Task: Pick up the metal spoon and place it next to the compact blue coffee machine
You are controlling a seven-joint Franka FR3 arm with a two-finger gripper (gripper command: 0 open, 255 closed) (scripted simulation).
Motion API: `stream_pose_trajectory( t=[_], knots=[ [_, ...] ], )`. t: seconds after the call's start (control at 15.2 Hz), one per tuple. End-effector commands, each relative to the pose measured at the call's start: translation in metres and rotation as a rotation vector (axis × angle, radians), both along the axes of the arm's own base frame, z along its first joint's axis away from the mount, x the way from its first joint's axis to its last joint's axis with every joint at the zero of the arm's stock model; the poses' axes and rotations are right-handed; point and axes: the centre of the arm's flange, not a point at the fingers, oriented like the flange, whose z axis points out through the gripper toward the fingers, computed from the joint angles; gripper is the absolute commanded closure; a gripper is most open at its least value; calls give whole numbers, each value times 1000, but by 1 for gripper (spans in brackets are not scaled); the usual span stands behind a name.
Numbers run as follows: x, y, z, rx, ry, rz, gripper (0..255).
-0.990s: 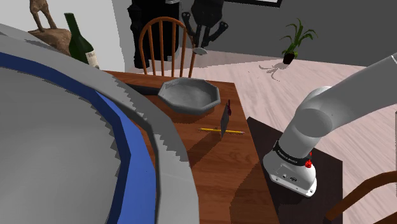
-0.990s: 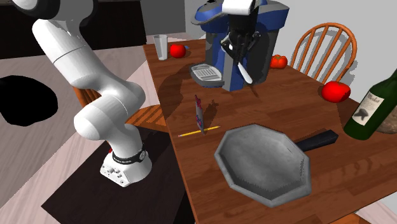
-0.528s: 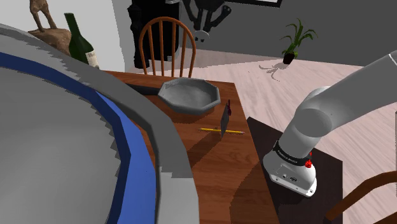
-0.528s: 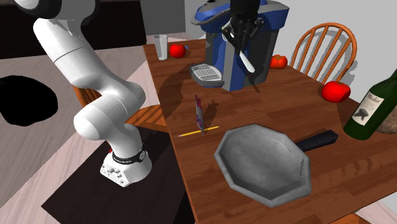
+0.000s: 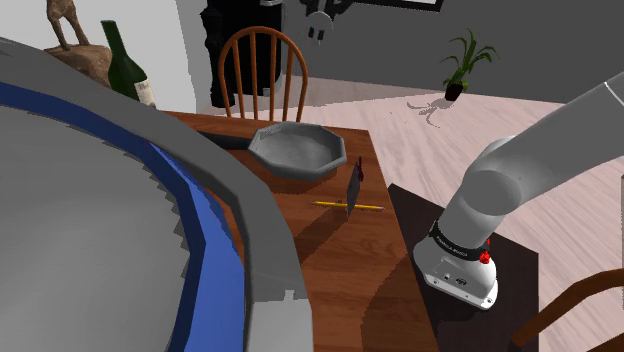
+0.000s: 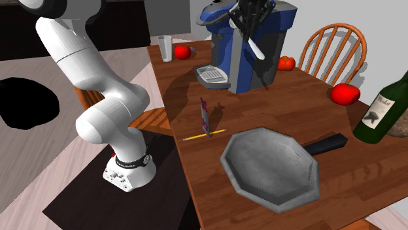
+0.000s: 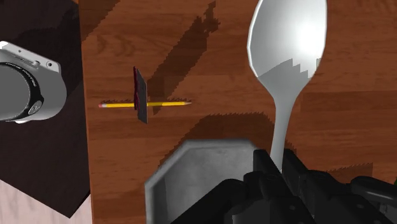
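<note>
Spoon (image 7: 287,57) in pincer (image 7: 278,164); grey pan (image 6: 271,166) on table (image 6: 288,98)

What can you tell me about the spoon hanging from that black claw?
The spoon looks pale grey and smooth, like metal, with a broad oval bowl and a slim handle. The black gripper clasps the handle's end between its two fingers, so the bowl points away from the hand, toward the wooden table. In the second exterior view it hangs tilted in the air in front of the blue coffee machine, apparently touching only the fingers.
</note>
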Motion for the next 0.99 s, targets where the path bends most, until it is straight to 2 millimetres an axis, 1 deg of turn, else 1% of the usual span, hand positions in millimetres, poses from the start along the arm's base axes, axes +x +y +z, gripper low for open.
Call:
stream_pose_trajectory(
  t=[0.0,0.92],
  knots=[
    [-1,0,11,0,0,0,255],
    [-1,0,84,0,0,0,255]
  ],
)
